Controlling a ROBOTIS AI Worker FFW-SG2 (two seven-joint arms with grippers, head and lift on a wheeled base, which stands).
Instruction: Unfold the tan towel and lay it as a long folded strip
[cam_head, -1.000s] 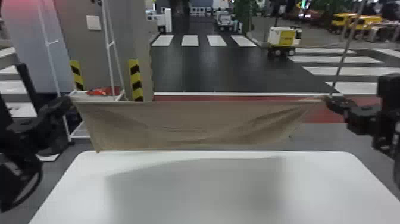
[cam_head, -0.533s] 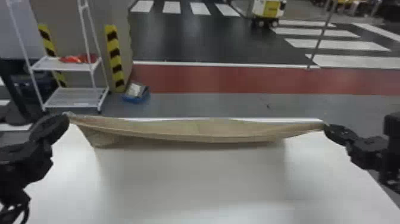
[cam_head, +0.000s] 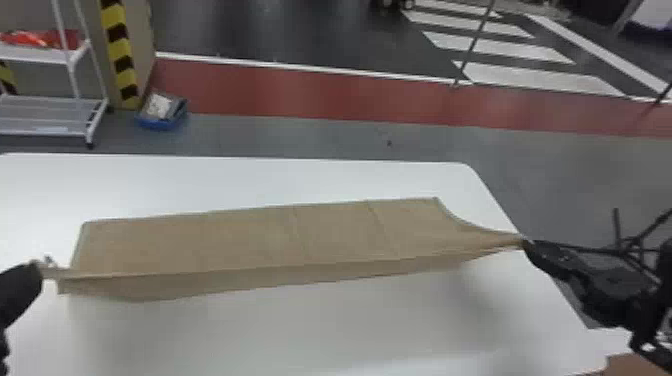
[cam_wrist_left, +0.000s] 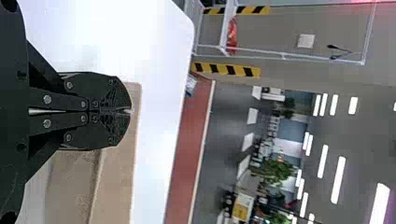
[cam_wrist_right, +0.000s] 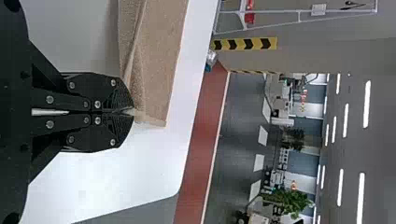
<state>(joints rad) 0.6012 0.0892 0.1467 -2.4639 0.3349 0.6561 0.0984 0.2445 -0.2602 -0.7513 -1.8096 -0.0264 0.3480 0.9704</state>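
At either end, the tan towel (cam_head: 250, 241) is pinched between jaws.

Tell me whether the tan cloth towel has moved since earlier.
Yes, toward the robot: in the head view, the towel overlapped the far edge of the white table earlier; now bare tabletop shows beyond it.

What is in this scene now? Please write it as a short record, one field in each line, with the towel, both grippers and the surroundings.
towel: tan, stretched lengthwise; far part apparently on the table, near edge raised
left gripper: closed on one near corner of the towel
right gripper: closed on the other near corner
table: white, rounded corners, under the towel
floor behind: grey and dark areas, red band
far left: white shelf rack, blue container on the floor
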